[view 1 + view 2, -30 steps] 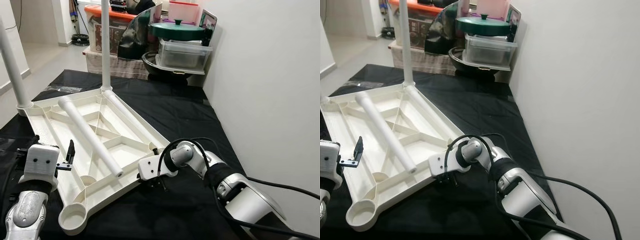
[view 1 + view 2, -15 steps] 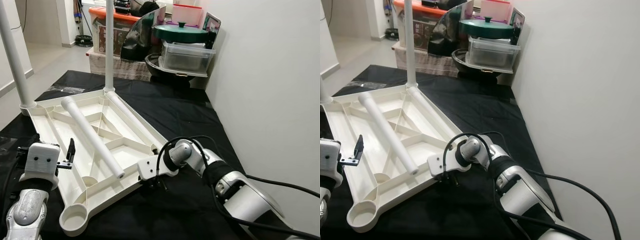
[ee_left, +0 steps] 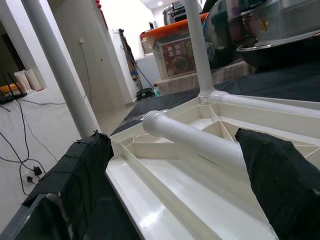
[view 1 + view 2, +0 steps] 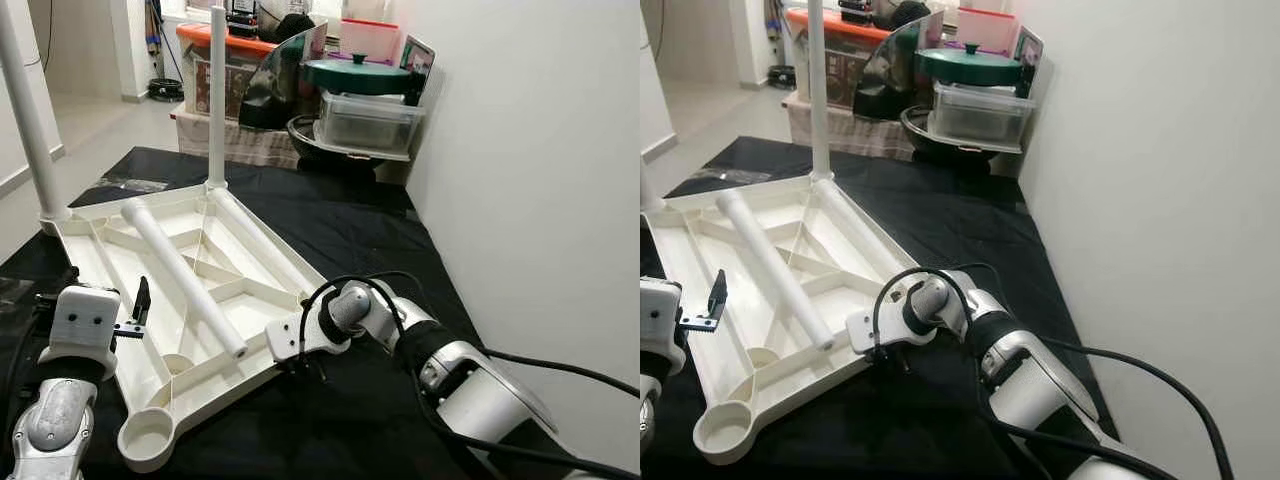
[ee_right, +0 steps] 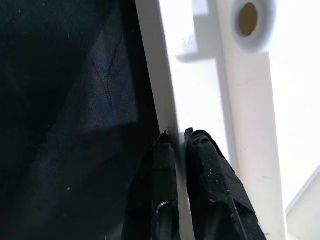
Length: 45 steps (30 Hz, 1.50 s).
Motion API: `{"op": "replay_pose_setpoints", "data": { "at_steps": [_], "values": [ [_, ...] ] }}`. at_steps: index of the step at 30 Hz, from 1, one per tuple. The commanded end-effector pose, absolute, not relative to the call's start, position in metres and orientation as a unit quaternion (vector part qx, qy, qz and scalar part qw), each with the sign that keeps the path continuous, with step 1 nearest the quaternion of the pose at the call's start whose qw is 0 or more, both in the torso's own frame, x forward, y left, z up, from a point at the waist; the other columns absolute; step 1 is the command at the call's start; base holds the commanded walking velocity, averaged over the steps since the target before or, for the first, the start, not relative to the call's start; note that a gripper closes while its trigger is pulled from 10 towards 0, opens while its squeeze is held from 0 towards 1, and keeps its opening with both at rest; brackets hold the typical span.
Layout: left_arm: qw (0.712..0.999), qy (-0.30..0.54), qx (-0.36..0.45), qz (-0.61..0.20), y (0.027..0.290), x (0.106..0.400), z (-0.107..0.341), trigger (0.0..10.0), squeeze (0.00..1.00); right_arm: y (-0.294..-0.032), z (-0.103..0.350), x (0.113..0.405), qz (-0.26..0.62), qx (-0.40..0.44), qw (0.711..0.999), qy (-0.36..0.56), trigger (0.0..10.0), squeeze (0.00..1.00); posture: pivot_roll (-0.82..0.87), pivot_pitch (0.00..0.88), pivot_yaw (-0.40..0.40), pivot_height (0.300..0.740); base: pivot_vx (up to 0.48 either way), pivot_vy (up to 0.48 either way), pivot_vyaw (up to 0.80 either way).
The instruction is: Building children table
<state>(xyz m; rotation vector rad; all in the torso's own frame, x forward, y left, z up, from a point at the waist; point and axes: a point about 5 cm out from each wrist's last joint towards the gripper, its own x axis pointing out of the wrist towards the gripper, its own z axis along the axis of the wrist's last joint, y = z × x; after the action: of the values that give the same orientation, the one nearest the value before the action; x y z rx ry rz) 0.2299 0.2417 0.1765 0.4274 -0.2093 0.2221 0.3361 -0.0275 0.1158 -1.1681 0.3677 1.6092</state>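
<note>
The right gripper (image 5: 175, 145) has its two black fingers (image 5: 210, 165) pinched onto the thin rim of the white tabletop (image 4: 190, 260), at the panel's near right edge, one finger on each side of the wall. The left gripper (image 3: 175, 165) hovers with its fingers spread wide (nothing between them) just above the tabletop's near left edge. The tabletop lies upside down on a black cloth (image 4: 340, 220), ribbed underside up. Two white legs stand upright in its far corner sockets: one leg (image 4: 216, 100) at the far corner, another (image 4: 28, 110) at the far left. A loose leg (image 4: 182, 278) lies slantwise across the ribs, and an empty socket (image 4: 147, 437) sits at the nearest corner. Behind the cloth, storage boxes and a green lid (image 4: 358, 72) are stacked by the wall.
</note>
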Motion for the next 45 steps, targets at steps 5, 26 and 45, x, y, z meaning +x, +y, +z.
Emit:
{"op": "replay_pose_setpoints", "data": {
  "at_steps": [5, 26, 45],
  "values": [
    [0.966, -0.111, 0.207, 0.104, 0.236, 0.232, 0.177, 10.0, 0.00, -0.048, 0.062, 0.311, 0.682, -0.466, 0.494, 0.272, 0.0, 0.00, 0.16, 0.000, -0.187, 0.740, 0.000, 0.000, 0.00],
    [0.967, -0.110, 0.205, 0.106, 0.235, 0.231, 0.176, 10.0, 0.00, -0.051, 0.058, 0.314, 0.649, -0.429, 0.554, 0.297, 0.0, 0.00, 0.16, 0.000, -0.194, 0.740, 0.000, 0.000, 0.00],
    [0.968, -0.106, 0.200, 0.105, 0.233, 0.232, 0.173, 10.0, 0.00, -0.078, 0.053, 0.311, 0.637, -0.294, 0.625, 0.342, 0.0, 0.00, 0.12, 0.000, -0.178, 0.740, 0.000, 0.000, 0.00]
  ]
}}
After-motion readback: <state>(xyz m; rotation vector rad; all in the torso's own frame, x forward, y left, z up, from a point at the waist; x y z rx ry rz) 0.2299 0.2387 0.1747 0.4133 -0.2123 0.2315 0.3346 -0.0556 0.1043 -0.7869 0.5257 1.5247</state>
